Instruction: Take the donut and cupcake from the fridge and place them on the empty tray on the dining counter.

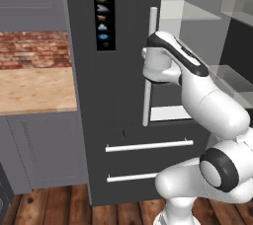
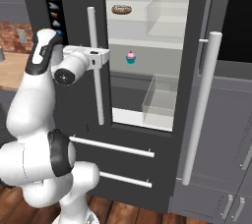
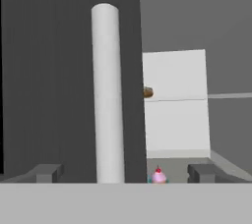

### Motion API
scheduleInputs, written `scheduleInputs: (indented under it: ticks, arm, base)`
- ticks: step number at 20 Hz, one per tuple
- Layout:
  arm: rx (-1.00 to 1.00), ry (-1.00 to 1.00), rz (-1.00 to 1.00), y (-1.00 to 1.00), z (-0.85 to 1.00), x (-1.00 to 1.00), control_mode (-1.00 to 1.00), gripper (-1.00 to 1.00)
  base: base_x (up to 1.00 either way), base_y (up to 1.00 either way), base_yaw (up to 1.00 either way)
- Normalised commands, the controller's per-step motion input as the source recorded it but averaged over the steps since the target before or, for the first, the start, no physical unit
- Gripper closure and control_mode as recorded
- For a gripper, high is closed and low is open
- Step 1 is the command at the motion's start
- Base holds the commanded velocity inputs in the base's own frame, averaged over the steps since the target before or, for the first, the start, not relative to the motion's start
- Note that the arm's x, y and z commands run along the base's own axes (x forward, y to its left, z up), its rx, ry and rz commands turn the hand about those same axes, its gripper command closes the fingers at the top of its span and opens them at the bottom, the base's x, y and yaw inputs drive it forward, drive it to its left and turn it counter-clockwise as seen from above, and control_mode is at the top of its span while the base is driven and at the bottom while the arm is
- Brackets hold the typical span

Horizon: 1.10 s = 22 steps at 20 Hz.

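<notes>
The claw (image 3: 123, 173) is seen open, its fingers spread on both sides of the fridge (image 2: 78, 2) handle (image 2: 95, 66). Inside, the donut (image 2: 121, 9) lies at 12 o'clock above the cupcake (image 2: 130, 57).

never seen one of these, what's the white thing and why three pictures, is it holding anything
The white thing is a robot arm on a driving base, facing a dark grey fridge in a rendered kitchen. Two pictures come from cameras on the base, behind the arm to its left and right. The third looks out from the hand, along the gripper. Its fingers stand apart around the fridge's white door handle, not closed on it, holding nothing. The right door is open: a donut lies on the upper shelf, a cupcake on the shelf below.
</notes>
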Motion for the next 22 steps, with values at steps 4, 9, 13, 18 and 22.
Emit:
scheduleInputs:
  ticks: [4, 9, 13, 18, 22]
  arm:
    - [0.00, 0.00, 0.07, 0.37, -0.24, 0.71, -1.00, -1.00]
    - [0.00, 0.00, 0.00, 0.29, -0.19, 0.77, -1.00, -1.00]
    - [0.00, 0.00, -0.05, 0.05, -0.10, 0.91, -1.00, -1.00]
    - [0.02, 0.04, -0.03, -0.01, -0.06, 0.80, -1.00, -1.00]
    - [0.01, 0.26, -0.01, -0.02, 0.00, 1.00, -1.00, 1.00]
  base:
    - [0.00, 0.00, 0.00]
    - [0.00, 0.00, 0.00]
    - [0.00, 0.00, 0.00]
    - [0.00, 0.00, 0.00]
    - [0.00, 0.00, 0.00]
